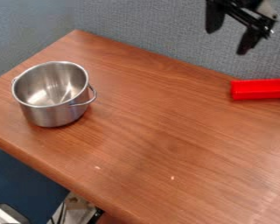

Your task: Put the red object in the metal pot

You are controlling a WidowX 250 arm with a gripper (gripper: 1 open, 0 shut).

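You have a single view, set high and off one corner of the worktop [166,131], looking down at a slant across the wood toward the grey wall behind. It stands far enough back to take in the pot [52,93] at the left, the red block [262,88] at the right edge and the gripper [243,21] at the top. The worktop's right side runs out of frame.

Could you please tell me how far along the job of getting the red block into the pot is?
Nothing looks done: the red object lies on the table at the right edge, and the metal pot at the left stands empty. The gripper hangs open above the block, holding nothing. Grasping, carrying and dropping all remain.
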